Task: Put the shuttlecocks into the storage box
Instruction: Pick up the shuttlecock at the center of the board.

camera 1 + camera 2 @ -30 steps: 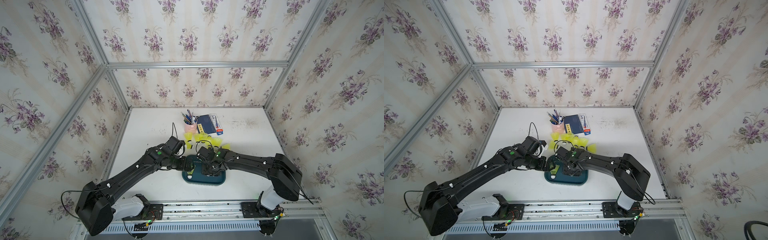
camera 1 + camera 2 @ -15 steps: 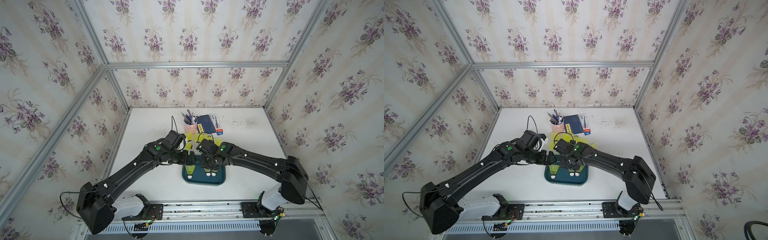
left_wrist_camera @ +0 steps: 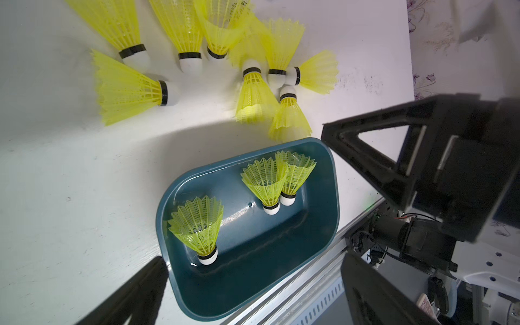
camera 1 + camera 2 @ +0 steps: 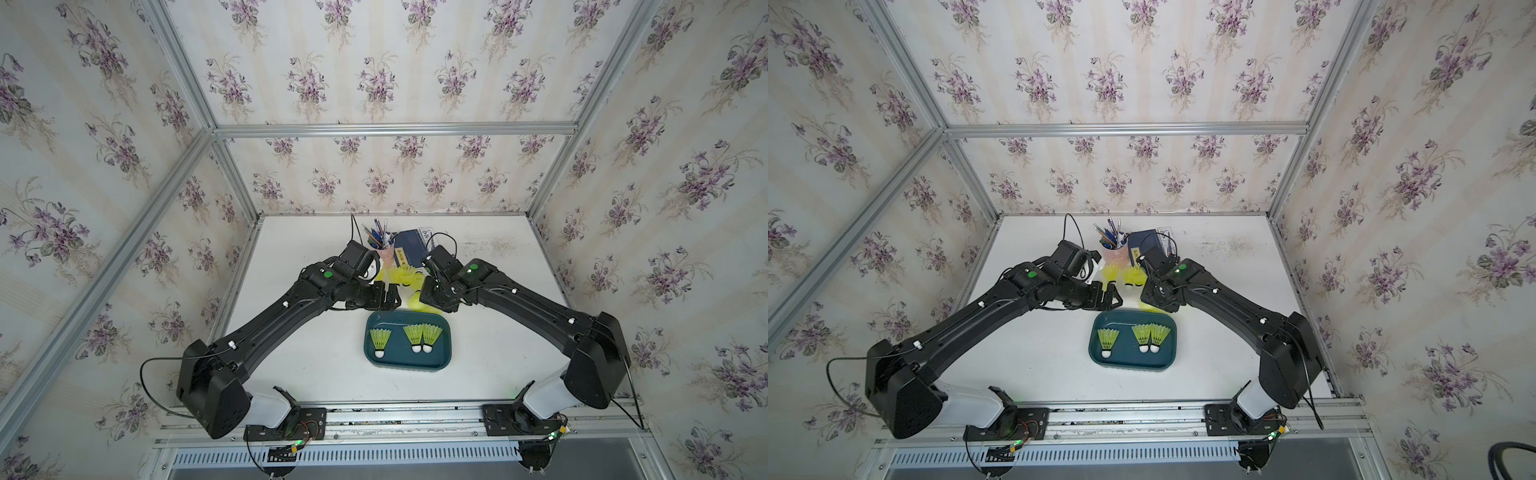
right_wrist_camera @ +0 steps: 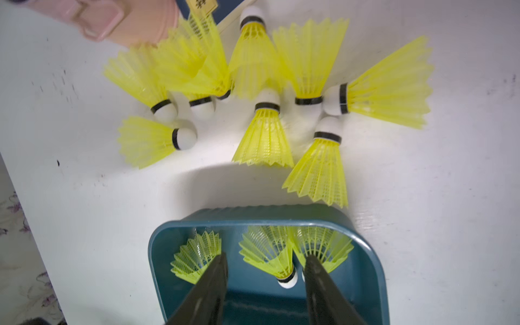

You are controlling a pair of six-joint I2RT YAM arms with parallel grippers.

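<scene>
- Because the shuttlecocks (image 5: 264, 140) look featherlight with flimsy, springy skirts, you should pinch gently at the firm banded tip.
- Three sit in the storage box (image 4: 407, 367); the rest lie heaped on the surface (image 4: 311, 365) just beyond it.
- Your left gripper (image 4: 392, 297) hangs wide open and your right gripper (image 4: 428, 297) partly open, both empty, flanking that heap.

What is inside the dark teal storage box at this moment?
Three shuttlecocks are inside the storage box: one alone, two touching. In both top views its floor shows uncovered, so nothing there is hidden.
</scene>
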